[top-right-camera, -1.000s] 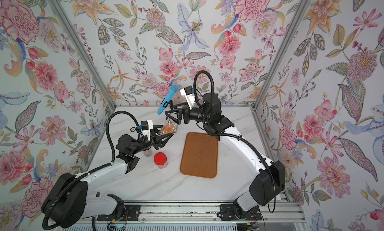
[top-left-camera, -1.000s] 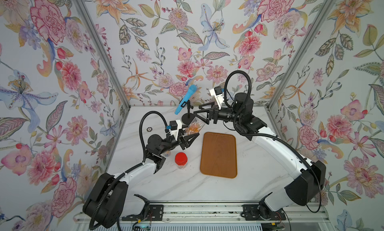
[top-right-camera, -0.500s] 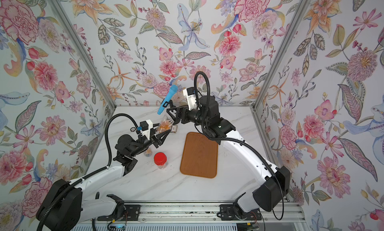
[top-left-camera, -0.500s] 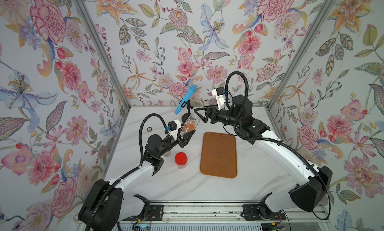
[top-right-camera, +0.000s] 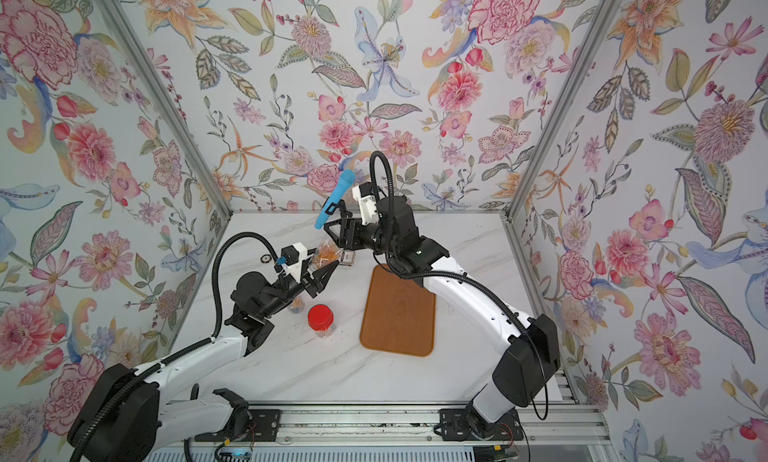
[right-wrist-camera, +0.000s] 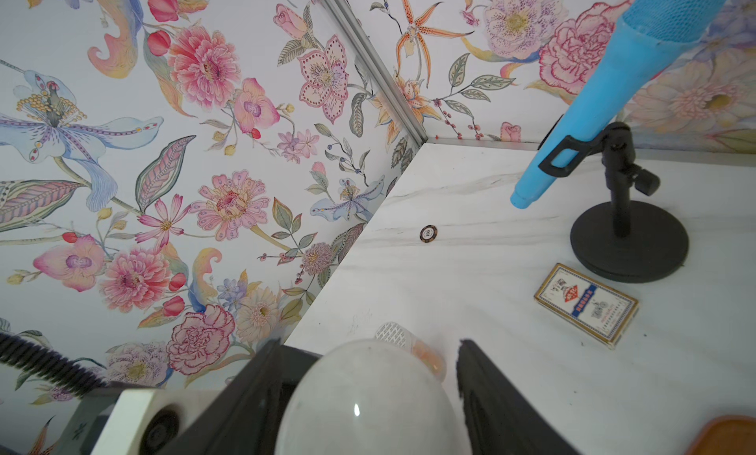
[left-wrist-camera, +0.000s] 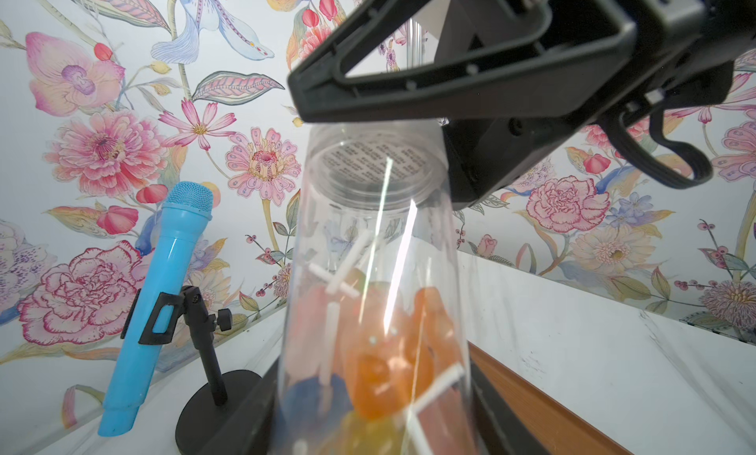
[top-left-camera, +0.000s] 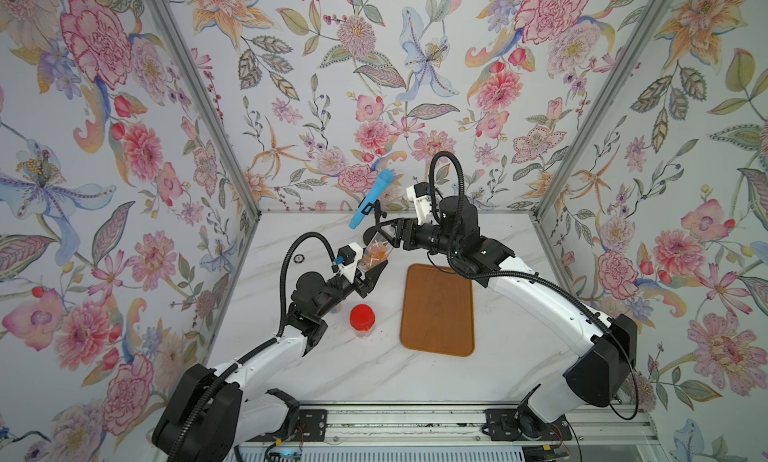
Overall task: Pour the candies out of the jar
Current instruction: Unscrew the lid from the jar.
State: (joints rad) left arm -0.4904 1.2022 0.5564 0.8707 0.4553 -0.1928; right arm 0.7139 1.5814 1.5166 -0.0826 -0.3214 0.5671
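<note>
Left gripper (top-left-camera: 372, 268) clamps a clear jar (top-right-camera: 326, 254) of candies (left-wrist-camera: 388, 350) above the marble table (top-left-camera: 332, 377), toward the back wall. Right gripper (top-left-camera: 376, 240) straddles the jar's other end, fingers apart, a sliver of gap on one side. A blue mic (top-left-camera: 370, 204) stands just behind, and a wooden tray (top-left-camera: 438, 310) lies beside. Floral walls close three sides.

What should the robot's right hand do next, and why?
Probably close the right gripper on the clear end of the jar. Its jaws sit either side of that end, seemingly not pinching yet, while the left gripper holds the jar up with the candies inside.
</note>
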